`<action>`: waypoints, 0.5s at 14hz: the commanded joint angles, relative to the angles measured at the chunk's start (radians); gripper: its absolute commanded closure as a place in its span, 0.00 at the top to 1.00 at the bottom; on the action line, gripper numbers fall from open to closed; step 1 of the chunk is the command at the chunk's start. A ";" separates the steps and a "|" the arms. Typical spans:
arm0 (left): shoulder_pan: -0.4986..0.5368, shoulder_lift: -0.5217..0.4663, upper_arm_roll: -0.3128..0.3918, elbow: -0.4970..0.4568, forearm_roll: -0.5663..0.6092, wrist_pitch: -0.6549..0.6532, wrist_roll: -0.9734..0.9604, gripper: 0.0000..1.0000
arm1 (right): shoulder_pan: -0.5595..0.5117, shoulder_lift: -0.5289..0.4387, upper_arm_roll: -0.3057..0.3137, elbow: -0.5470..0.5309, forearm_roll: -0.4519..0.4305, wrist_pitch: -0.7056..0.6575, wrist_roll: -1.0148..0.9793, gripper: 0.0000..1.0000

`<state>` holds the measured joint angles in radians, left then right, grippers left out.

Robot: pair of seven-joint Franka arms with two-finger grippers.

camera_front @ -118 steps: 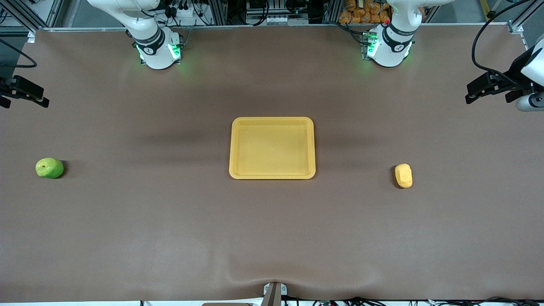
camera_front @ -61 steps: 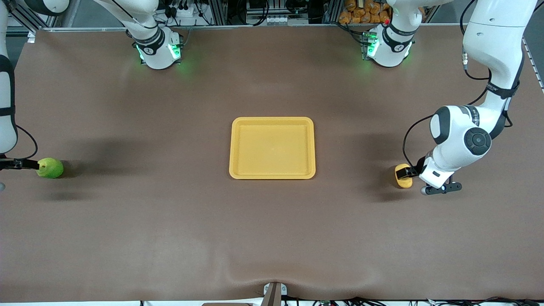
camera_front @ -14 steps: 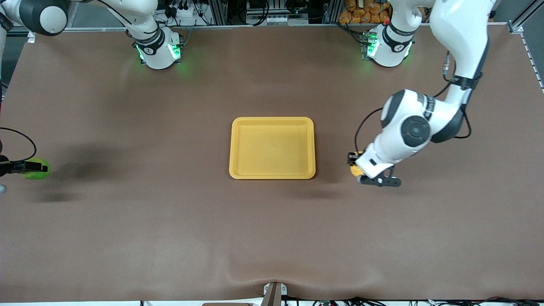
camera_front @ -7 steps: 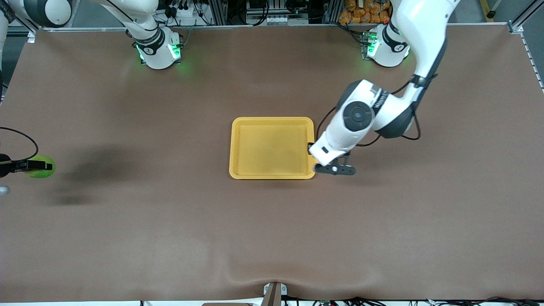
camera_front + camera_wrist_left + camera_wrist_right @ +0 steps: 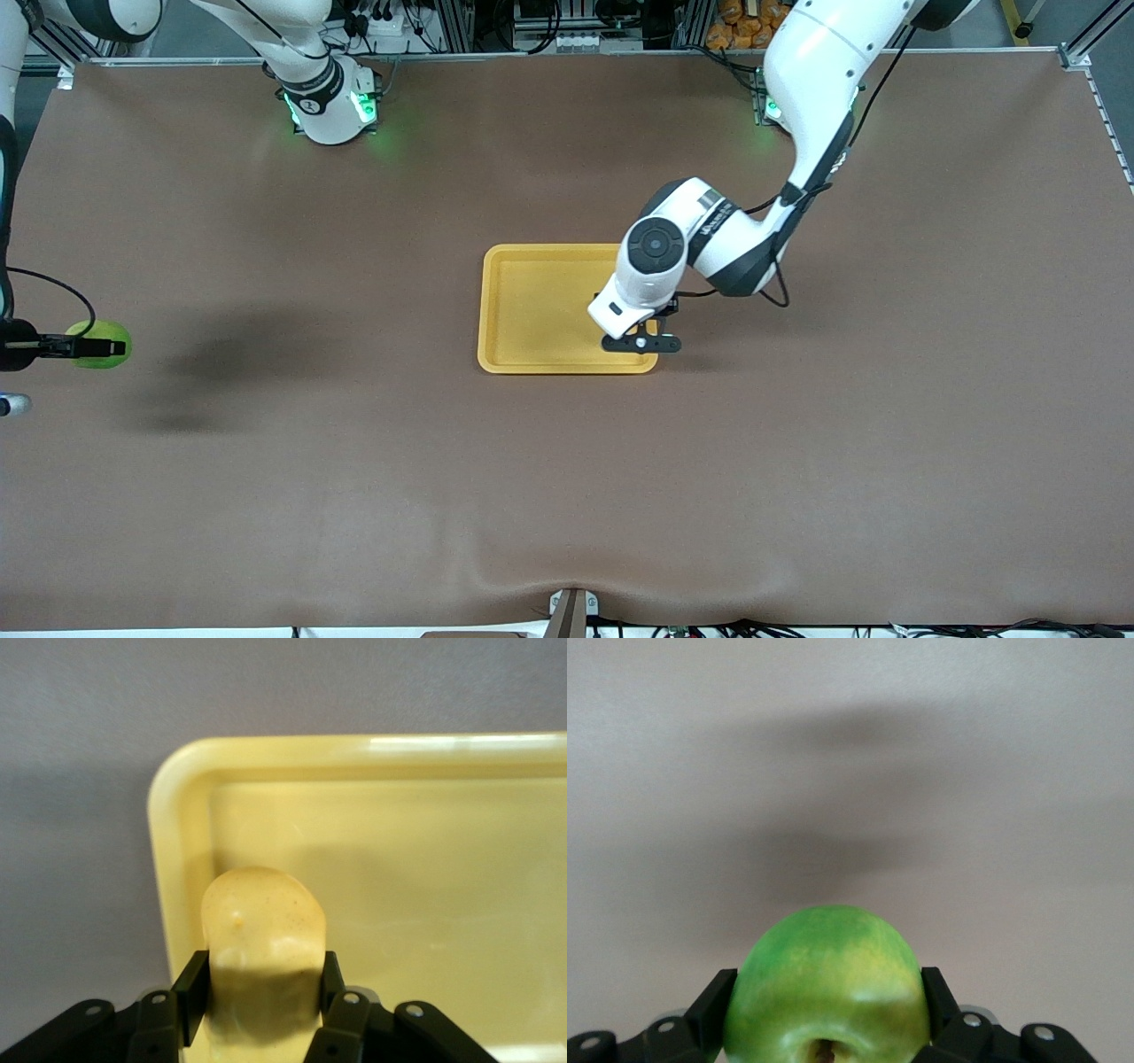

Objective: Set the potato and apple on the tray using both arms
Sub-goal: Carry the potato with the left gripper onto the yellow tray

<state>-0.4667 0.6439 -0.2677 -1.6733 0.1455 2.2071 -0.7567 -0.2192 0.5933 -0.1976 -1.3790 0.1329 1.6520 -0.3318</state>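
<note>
My left gripper is shut on the yellow-orange potato and holds it over the yellow tray, above the corner nearest the left arm's end and the front camera. In the front view the left wrist hides the potato. The tray's rim shows in the left wrist view. My right gripper is shut on the green apple over the table at the right arm's end. The apple fills the space between the right fingers in the right wrist view.
The brown table mat lies around the tray. The two green-lit arm bases stand along the table edge farthest from the front camera. A small bracket sits at the table edge nearest the front camera.
My left arm has carried the potato from the table at its end to over the tray's corner. My right gripper has closed on the apple and shifted it slightly toward the tray.
</note>
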 commanded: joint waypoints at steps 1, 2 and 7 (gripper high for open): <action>-0.015 0.042 0.012 0.052 0.045 -0.024 -0.041 0.00 | 0.011 -0.036 0.000 -0.020 0.002 -0.026 0.034 0.00; -0.015 0.052 0.012 0.053 0.058 -0.023 -0.036 0.02 | 0.020 -0.036 0.000 -0.020 0.002 -0.028 0.043 0.00; -0.012 0.071 0.013 0.053 0.095 -0.014 -0.036 0.99 | 0.063 -0.053 0.003 -0.025 0.002 -0.054 0.118 0.00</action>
<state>-0.4728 0.7022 -0.2587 -1.6491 0.2138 2.2071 -0.7734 -0.1772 0.5785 -0.1930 -1.3791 0.1329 1.6172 -0.2495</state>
